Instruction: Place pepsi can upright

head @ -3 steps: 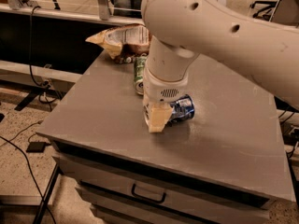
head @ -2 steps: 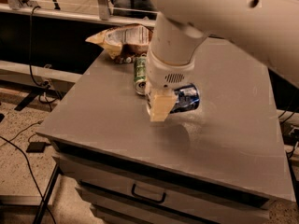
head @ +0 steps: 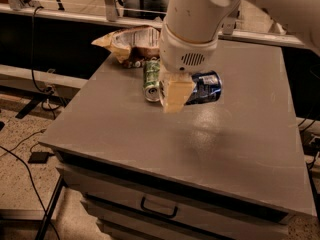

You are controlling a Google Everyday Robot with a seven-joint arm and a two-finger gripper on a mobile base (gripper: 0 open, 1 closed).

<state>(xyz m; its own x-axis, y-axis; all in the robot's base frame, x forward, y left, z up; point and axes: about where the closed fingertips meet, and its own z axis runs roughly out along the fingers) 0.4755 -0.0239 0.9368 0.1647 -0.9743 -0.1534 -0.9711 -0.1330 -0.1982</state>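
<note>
- Since a second ago, the gripper [head: 174, 97] and the pepsi can [head: 206, 87] have travelled together, up and slightly right in the camera view, so the can now sits level with the green can [head: 151, 80] rather than nearer the front edge.
- The gripper hangs from the thick white arm [head: 192, 19] over the middle of the grey table [head: 200, 154], pointing downwards.
- Its cream fingers [head: 176, 90] are closed on the left end of the pepsi can; the near finger covers that end, and the far one is hidden behind it.
- The pepsi can lies on its side, its long axis running left to right, with the blue body and white markings sticking out to the right of the gripper.
- The can is clear of the tabletop.
- The green can lies on its side just left of the gripper, its silver end towards the camera.
- A crumpled snack bag [head: 131, 43] rests behind the green can, near the table's back left corner.
- A drawer handle [head: 159, 208] shows below the table's front edge.
</note>
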